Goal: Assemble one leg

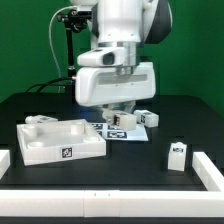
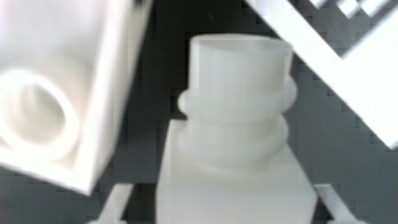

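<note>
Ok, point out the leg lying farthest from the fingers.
The leg lying alone at the exterior view's right front; one other leg is in my gripper, and the rest lie at the back.

Arm lowered over centre of dark surface (image 1: pixel 150 170).
End effector (image 1: pixel 119 108) is held low above marker board (image 1: pixel 112 129); recessed tray part (image 1: pixel 60 140) is seen toward exterior view's left, one leg (image 1: pixel 178 153) lying on its side toward its right.
</note>
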Tool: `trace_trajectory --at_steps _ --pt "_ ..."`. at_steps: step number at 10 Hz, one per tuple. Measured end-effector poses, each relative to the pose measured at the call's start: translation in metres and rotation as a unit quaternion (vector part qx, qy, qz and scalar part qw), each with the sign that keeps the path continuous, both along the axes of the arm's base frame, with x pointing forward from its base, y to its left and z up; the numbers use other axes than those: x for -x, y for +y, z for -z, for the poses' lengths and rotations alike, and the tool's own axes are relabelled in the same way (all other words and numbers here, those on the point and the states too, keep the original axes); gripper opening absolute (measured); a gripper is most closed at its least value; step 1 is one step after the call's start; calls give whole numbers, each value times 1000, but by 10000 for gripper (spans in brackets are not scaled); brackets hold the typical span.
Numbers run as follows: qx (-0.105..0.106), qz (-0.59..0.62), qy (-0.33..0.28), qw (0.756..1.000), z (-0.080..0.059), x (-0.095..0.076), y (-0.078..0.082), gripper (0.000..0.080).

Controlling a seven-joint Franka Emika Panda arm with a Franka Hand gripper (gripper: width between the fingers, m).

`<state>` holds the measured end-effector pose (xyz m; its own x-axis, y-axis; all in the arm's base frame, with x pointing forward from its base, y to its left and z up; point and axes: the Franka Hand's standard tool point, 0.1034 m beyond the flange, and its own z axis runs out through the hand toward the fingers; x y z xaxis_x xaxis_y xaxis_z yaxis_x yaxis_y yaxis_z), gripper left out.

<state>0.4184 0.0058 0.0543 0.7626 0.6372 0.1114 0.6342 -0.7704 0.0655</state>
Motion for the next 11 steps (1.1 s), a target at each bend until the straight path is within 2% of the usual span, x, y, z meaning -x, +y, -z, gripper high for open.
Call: trace_trajectory --at_steps 2,3,4,6,8,10,11 --pt "-1 0 3 1000 3 2 2 284" --pt "-5 22 19 1000 19 14 4 284" --pt "-8 30 29 999 29 25 11 284" --pt "-11 38 35 999 42 39 26 284" --pt "-10 31 29 999 49 40 14 284" --pt "-10 30 29 999 49 40 16 284" --pt "-10 30 29 999 49 40 16 447"
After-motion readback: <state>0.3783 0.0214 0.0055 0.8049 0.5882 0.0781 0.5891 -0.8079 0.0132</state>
